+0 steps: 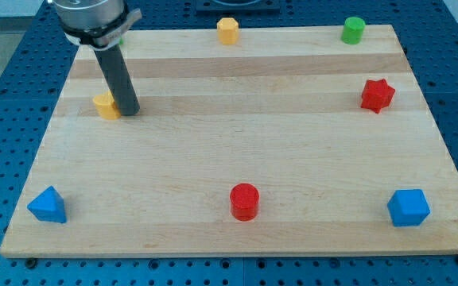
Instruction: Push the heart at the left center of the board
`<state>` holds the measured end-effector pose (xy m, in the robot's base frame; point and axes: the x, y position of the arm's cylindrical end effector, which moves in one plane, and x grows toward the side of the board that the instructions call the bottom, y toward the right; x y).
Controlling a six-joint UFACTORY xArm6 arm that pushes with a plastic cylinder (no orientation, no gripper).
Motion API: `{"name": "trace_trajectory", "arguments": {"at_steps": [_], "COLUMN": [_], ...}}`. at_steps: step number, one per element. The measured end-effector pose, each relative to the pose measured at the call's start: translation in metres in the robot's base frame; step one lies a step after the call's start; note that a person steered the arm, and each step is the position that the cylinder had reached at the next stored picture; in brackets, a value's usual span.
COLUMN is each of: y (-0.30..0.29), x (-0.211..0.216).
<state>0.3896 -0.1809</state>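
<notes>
A yellow heart block (104,105) lies at the left centre of the wooden board (237,143). My rod comes down from the view's top left, and my tip (129,111) rests on the board right against the heart's right side, partly hiding it.
A yellow block (227,30) sits at the top middle, a green cylinder (353,29) at the top right, a red star (377,94) at the right, a blue cube-like block (409,207) at the bottom right, a red cylinder (244,201) at the bottom middle, a blue triangular block (48,205) at the bottom left.
</notes>
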Motion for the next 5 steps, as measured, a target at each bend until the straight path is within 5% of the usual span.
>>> {"name": "trace_trajectory", "arguments": {"at_steps": [4,5], "y": [-0.044,-0.017], "x": [-0.003,-0.003]}}
